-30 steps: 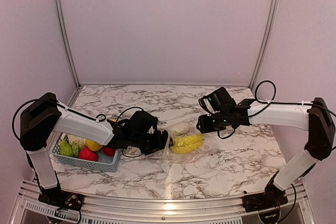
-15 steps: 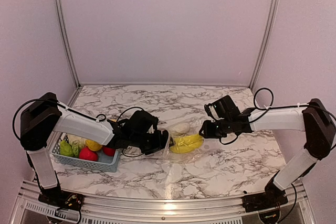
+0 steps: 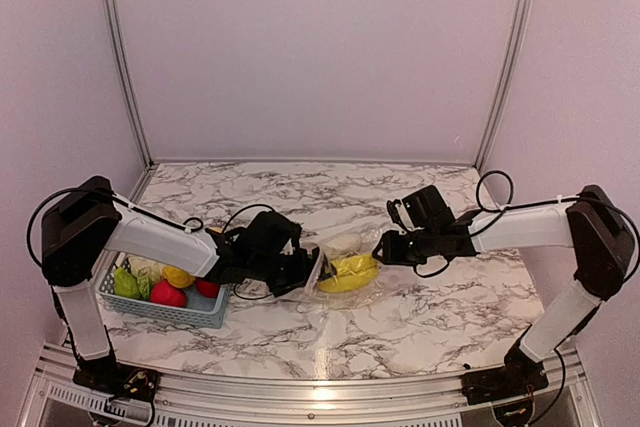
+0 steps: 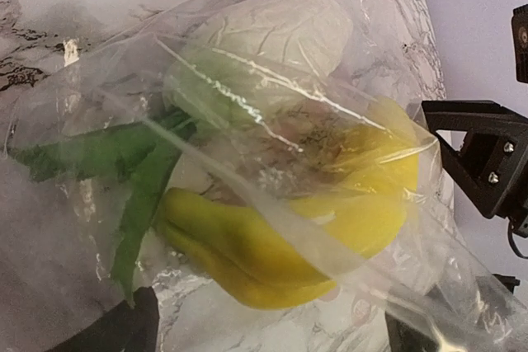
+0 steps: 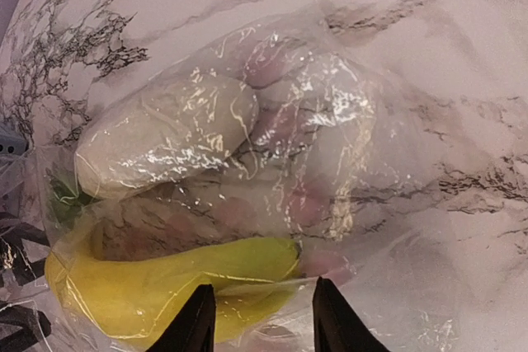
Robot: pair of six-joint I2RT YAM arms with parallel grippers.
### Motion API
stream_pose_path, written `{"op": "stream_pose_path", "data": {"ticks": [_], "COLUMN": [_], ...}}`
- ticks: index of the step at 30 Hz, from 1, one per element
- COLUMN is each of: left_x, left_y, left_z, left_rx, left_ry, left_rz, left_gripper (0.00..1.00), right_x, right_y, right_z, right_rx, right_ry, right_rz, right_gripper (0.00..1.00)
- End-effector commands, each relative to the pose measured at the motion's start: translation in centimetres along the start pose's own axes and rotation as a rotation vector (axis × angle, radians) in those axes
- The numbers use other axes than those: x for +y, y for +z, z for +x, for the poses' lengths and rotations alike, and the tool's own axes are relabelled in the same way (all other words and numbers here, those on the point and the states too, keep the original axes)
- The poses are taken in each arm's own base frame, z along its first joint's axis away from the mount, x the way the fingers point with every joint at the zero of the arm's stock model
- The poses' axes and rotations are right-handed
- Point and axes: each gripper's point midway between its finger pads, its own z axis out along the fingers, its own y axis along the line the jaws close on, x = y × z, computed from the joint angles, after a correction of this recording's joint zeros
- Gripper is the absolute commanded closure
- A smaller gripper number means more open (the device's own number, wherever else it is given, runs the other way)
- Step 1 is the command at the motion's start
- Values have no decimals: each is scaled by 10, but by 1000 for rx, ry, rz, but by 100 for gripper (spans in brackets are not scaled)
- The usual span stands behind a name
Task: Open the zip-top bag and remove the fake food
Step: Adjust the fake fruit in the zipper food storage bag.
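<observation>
From the top camera, the zip-top bag [image 3: 375, 282] lies on the marble desk [image 3: 300, 197] near the middle, between my two arms. There is fake food inside it: a yellow banana [image 3: 350, 275] at the near side and a pale vegetable [image 3: 345, 244] just behind it. The left hand [image 3: 308, 272] sits at the bag's left end, where the film stands up a little off the desk. The right hand [image 3: 383, 247] is low at the bag's far right corner. Left of the left hand is a light blue basket [image 3: 205, 315] holding more toys: a green pear [image 3: 126, 283], a red apple [image 3: 167, 294] and a lemon [image 3: 178, 275].

On the left wrist camera, I look straight into crinkled clear plastic [image 4: 272, 121]. The banana [image 4: 272, 261] lies low in it, the pale vegetable [image 4: 272, 26] above, with dark green leaves [image 4: 124, 162] trailing to the left. The left hand's fingers [image 4: 115, 331] show only at the bottom corners of the view, spread wide, with film across the gap; I read this hand as open, holding nothing. The right hand's black frame [image 4: 483, 162] is beyond the bag at the right.

On the right wrist camera, the bag [image 5: 330, 121] fills the view, flat on the marble, with the pale vegetable [image 5: 165, 146] above the banana [image 5: 181, 278]. The right hand's fingers [image 5: 198, 319] stand partly apart over the bag's near edge. There is a clear gap between them, and I see nothing pinched.
</observation>
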Motion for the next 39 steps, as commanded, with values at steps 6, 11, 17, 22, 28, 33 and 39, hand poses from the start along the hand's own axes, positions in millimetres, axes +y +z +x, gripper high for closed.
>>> {"op": "stream_pose_path", "data": {"ticks": [6,11,17,22,28,33,39], "left_x": [4,3,10,12,-4,-19,-26], "left_y": [10,10,-5,-20,-24,-10,1], "left_z": [-8,-11,-15,-18,-25,-28,-30], "left_rx": [-16,-24,-29,-35,-60,-46,-40], "left_ry": [35,115,234,303,382,452,489], "left_rz": [-36,-95,-216,-273,-228,-182,-161], "left_gripper": [1,1,1,1,3,7,11], "right_x": [-1,2,3,-1,-5,-7,-11], "right_y": [11,19,27,31,34,33,33], "right_z": [17,19,18,16,16,16,18], "right_rx": [58,78,89,86,82,83,84], "right_ry": [-68,-111,-141,-138,-126,-125,-119], "right_rz": [28,46,62,84,90,98,105], "right_gripper": [52,47,43,42,49,54,59]}}
